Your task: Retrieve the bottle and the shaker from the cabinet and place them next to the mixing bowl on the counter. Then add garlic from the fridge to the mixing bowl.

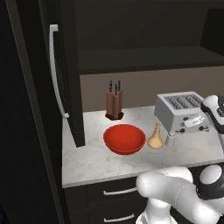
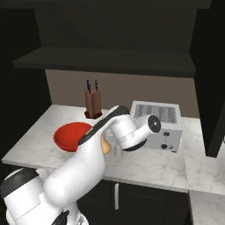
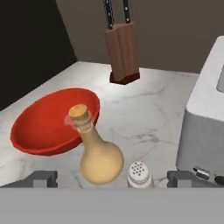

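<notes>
— Standing on the counter [image 1: 96, 162] now, are they, the bottle and the shaker?

— Yes. The bottle [image 3: 98, 155] is upright just beside the mixing bowl [image 3: 46, 124], on its right in the hand view, and the shaker [image 3: 139, 174] stands close at the bottle's other side, between it and the toaster [image 3: 203, 135]. From the left base view the bottle [image 1: 155, 136] sits right of the bowl [image 1: 124, 138], with the shaker [image 1: 169, 139] in front of the toaster [image 1: 180, 110].

— And the gripper?

— The gripper [image 3: 111, 178] is released, its two dark fingertips [image 3: 43, 178] spread wide to either side of the bottle and shaker, holding nothing. Whether a tip brushes the shaker I cannot quite tell from this angle.

— Anything in the bowl?

— Its red inside looks bare. A knife block [image 1: 114, 105] stands behind it against the wall, well apart.

— The fridge?

— The fridge [image 1: 65, 78] can't be made out; the white handle at the counter's left end is on the open cabinet door. The cabinet [image 2: 114, 57] hangs dark above the counter.
</notes>
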